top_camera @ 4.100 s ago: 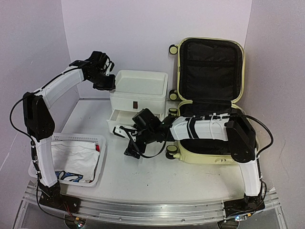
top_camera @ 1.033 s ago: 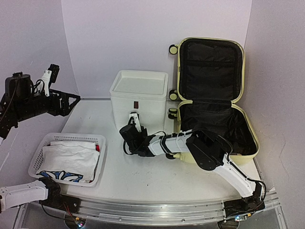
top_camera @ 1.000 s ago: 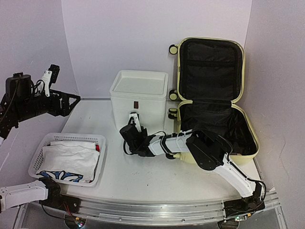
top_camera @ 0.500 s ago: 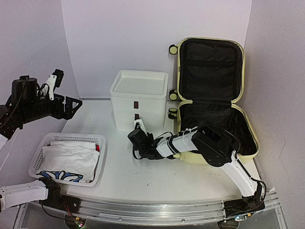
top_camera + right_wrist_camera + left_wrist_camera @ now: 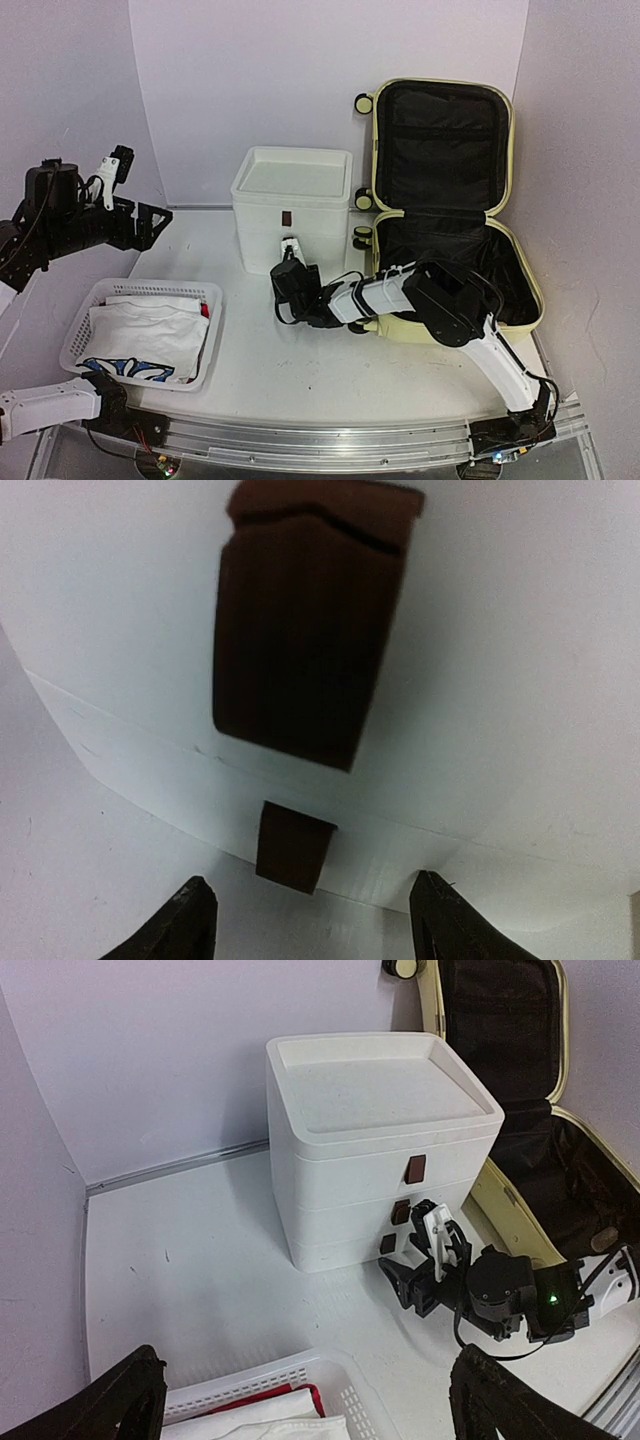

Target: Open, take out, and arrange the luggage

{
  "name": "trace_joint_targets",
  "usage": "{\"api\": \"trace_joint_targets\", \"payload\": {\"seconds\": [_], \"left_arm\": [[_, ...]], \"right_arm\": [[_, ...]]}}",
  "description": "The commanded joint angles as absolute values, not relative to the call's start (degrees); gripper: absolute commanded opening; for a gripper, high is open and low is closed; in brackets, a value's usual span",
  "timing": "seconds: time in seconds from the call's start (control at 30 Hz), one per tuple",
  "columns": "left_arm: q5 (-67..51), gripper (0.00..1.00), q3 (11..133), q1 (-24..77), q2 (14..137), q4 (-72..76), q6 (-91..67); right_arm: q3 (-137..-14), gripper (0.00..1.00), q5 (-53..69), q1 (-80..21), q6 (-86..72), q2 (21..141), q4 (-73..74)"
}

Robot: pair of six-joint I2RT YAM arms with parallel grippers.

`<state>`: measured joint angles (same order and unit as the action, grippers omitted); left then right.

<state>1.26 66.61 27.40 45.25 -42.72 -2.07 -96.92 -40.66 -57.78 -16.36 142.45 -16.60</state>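
Observation:
The luggage (image 5: 446,135) stands open at the back right. Its pale yellow lid leans upright against the wall and the lower half's black lining shows bare. In the left wrist view the luggage (image 5: 530,1160) fills the right edge. My right gripper (image 5: 289,252) sits low on the table, pointing at the front of the white drawer box (image 5: 291,205), just short of it. In its own view the right gripper (image 5: 315,922) is open, nothing between the fingers, facing two brown drawer handles (image 5: 310,630). My left gripper (image 5: 155,218) hangs raised at the far left, and the left gripper (image 5: 320,1405) is wide open and holds nothing.
A white perforated basket (image 5: 150,289) with a folded white shirt sits at the front left, and the basket's rim (image 5: 250,1385) shows under the left gripper. The drawer box (image 5: 380,1140) has all its drawers shut. The right arm lies across the table in front of the luggage.
The right gripper has moved toward the drawer box front and its jaws have spread apart. The left arm rose and moved away to the left, then held still.

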Motion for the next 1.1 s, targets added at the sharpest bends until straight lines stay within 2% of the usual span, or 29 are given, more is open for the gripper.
{"api": "trace_joint_targets", "payload": {"seconds": [0.0,0.07,0.17,0.53,0.87,1.0,1.07], "left_arm": [[2.1,0.99,66.4,27.5,44.4,-39.4,-1.2],[2.3,1.00,66.4,27.6,44.4,-39.5,-1.2],[2.2,1.00,66.4,27.7,44.4,-39.4,-1.2],[2.4,1.00,66.4,27.8,44.3,-39.4,-1.2],[2.6,0.99,66.4,28.0,44.0,-39.5,-1.1],[2.9,0.99,66.3,28.0,43.9,-39.4,-1.1],[3.1,0.99,66.3,28.0,43.9,-39.5,-1.1]], "right_arm": [[-101.0,0.67,-41.6,-57.1,-15.6,144.3,-20.7],[-101.6,0.63,-41.7,-57.1,-15.8,145.0,-20.7],[-101.6,0.52,-43.7,-57.1,-17.3,145.6,-21.5],[-105.9,0.41,-48.8,-57.1,-15.3,148.5,-25.6],[-107.9,0.18,-50.9,-57.1,-15.0,149.3,-25.4],[-107.0,0.01,-49.2,-57.2,-15.2,148.1,-25.2],[-104.9,0.00,-47.7,-57.3,-16.0,146.4,-25.1]]}}
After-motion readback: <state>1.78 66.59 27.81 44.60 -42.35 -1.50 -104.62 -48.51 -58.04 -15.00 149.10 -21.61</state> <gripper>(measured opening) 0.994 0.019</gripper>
